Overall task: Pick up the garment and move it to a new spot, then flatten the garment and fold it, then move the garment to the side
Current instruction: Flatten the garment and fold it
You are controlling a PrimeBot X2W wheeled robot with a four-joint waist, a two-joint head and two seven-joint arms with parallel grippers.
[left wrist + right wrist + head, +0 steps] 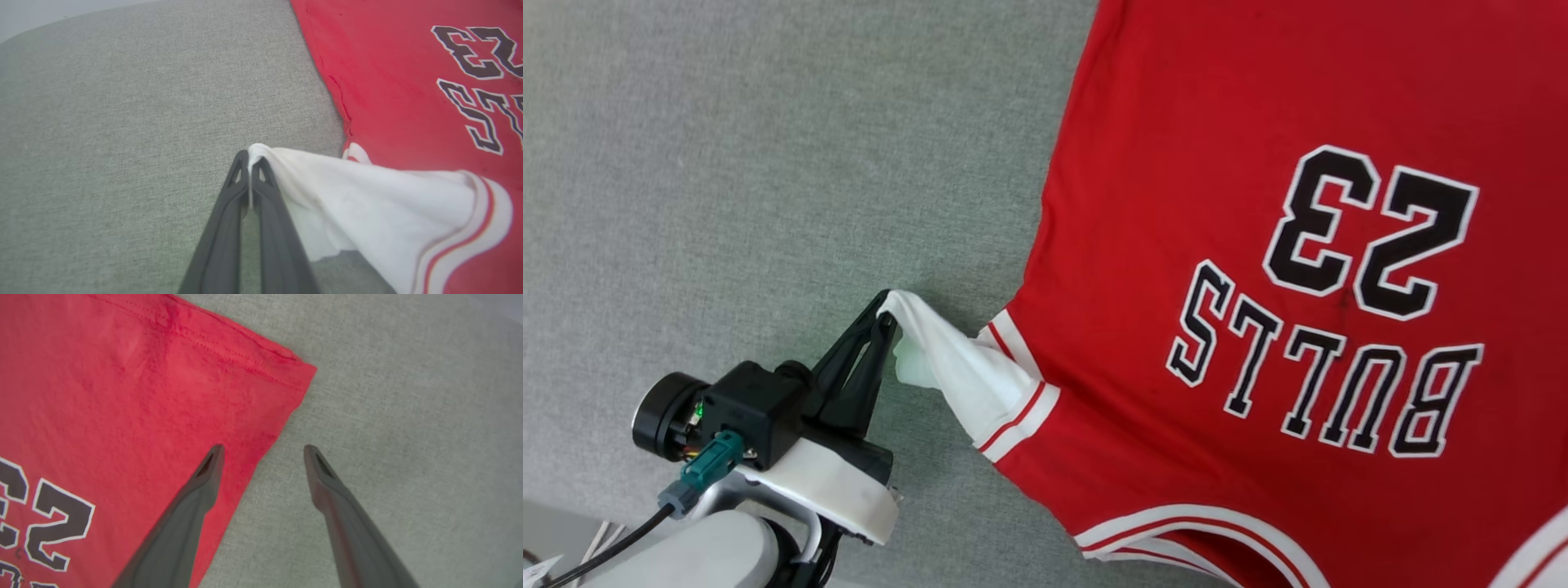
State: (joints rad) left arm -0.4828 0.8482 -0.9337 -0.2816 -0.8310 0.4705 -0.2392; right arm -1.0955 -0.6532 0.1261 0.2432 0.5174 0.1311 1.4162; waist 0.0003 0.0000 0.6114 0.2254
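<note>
Red garment (pixel 1217 163) is spread flat on grey fabric-covered table (pixel 727 163), print side up, "BULLS 23" lettering (pixel 1347 302) seen upside down in head view. White sleeve (pixel 964 367) is pinched at its edge by left end effector (pixel 886 306), fingers closed on the cloth, sleeve drawn out sideways from the red body. Right end effector (pixel 263 449) is held wide open at the garment's side edge near a hem corner (pixel 304 369), one finger over red fabric, the other over bare table. Contact there cannot be told.
</note>
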